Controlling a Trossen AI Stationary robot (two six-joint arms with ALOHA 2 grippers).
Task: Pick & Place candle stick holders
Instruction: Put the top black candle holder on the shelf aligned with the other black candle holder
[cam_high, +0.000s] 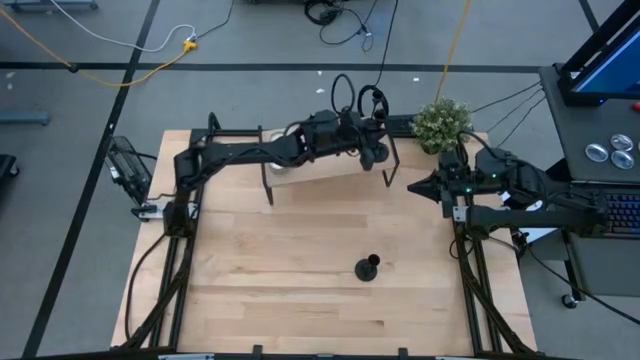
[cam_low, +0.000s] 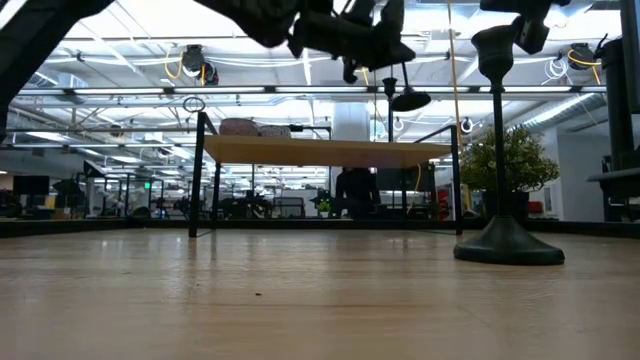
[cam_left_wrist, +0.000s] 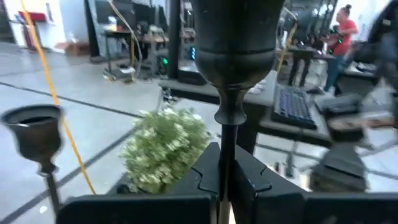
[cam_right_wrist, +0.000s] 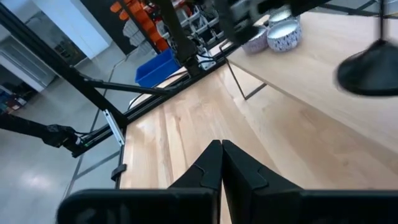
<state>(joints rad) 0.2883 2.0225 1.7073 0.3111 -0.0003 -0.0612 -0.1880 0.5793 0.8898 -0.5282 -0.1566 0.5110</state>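
- Left claw (cam_high: 372, 150) is at roughly 12 o'clock on the bench (cam_high: 300, 300), up over the small raised shelf (cam_high: 330, 168). Its fingers are clamped on the thin stem of a candle stick holder (cam_left_wrist: 235, 56); in the left wrist view the stem runs straight between the fingers, with the cup above.
- In the low view the held holder's round base (cam_low: 409, 100) hangs in the air above the shelf top, touching nothing. Its long axis reads as near upright, slightly tilted.
- Right claw (cam_high: 418, 186) sits at about 2 o'clock by the bench edge. Its fingers are pressed together with nothing between them and it looks parked.
- A second candle stick holder (cam_high: 369, 267) stands upright on the bench at about 5 o'clock, well apart from both claws.
- That standing holder lies toward 6 o'clock from the left claw and toward 7 o'clock from the right claw. The right claw looks somewhat nearer.
- A third holder (cam_left_wrist: 37, 134) shows beside the held one in the left wrist view, upright and near the plant (cam_high: 441, 122). I cannot tell what it rests on.
- Judgement: the coming move turns on the vertical gap between the hanging base and the shelf top. Keep the stem upright and lower it straight down.
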